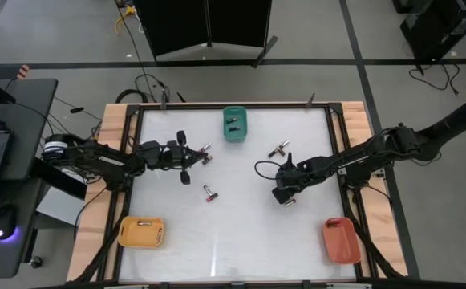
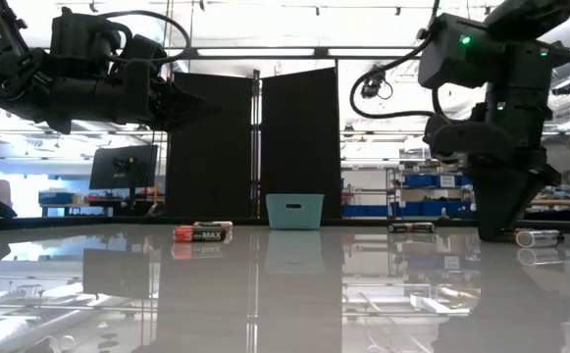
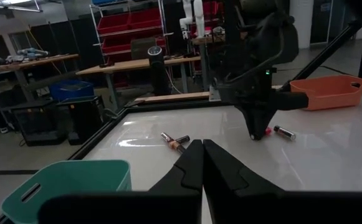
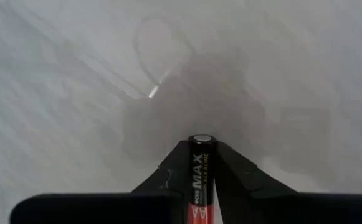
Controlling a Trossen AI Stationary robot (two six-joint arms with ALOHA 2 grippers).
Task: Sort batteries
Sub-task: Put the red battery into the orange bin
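Fingers of right gripper (image 4: 200,180) clamp a battery (image 4: 201,171) mid-right of high view, low over bench (image 1: 241,233). Left gripper (image 3: 202,163) pinched empty. Pickup step; next, carry to a tray.

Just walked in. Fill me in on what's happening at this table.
Two robot arms are sorting batteries into coloured trays. The right end effector is shut on a red-ended battery, down at the table right of centre. The left end effector is shut and empty, raised near the teal tray, which already holds batteries. The yellow tray holds some too; the orange tray holds one. Loose batteries are lying on the table.
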